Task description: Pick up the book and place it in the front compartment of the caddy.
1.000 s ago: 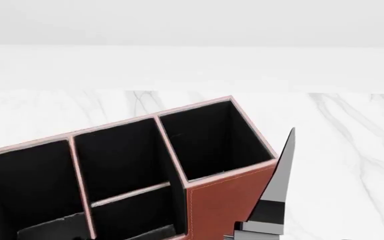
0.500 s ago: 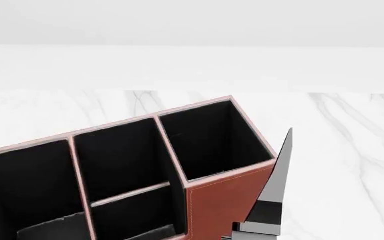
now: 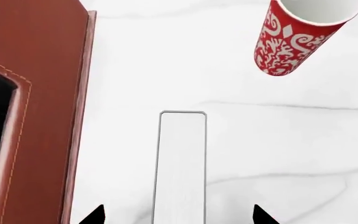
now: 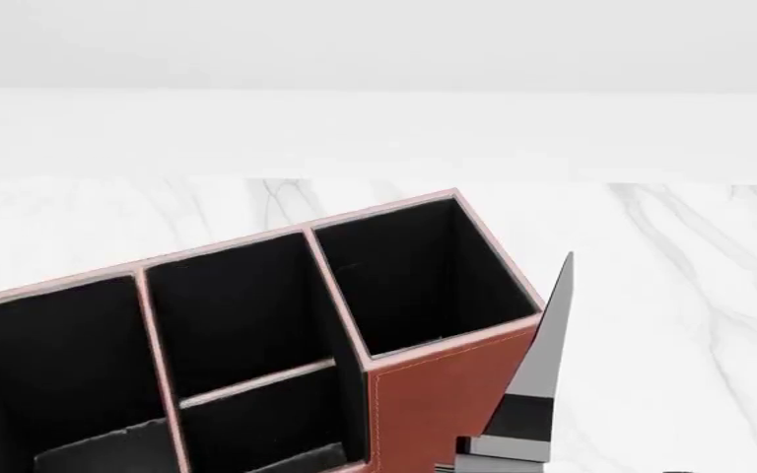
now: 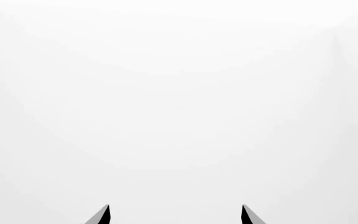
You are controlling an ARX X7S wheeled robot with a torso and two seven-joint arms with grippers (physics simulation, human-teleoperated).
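Book (image 3: 180,168) between left jaws, mug (image 3: 294,37) in left wrist only, caddy (image 4: 451,394) in head

The caddy (image 4: 451,394) occupies the view from centre toward 8 o'clock, set askew on the white marble counter (image 4: 694,296). Reddish-brown outer wall, pale stitched rims, black lining. Four cells are visible; a short cross divider splits the middle pair, with the front compartment (image 4: 240,310) the larger cell. At 5 o'clock, just beside the caddy's outer wall, a thin grey-and-black gripper finger shows, tilted.
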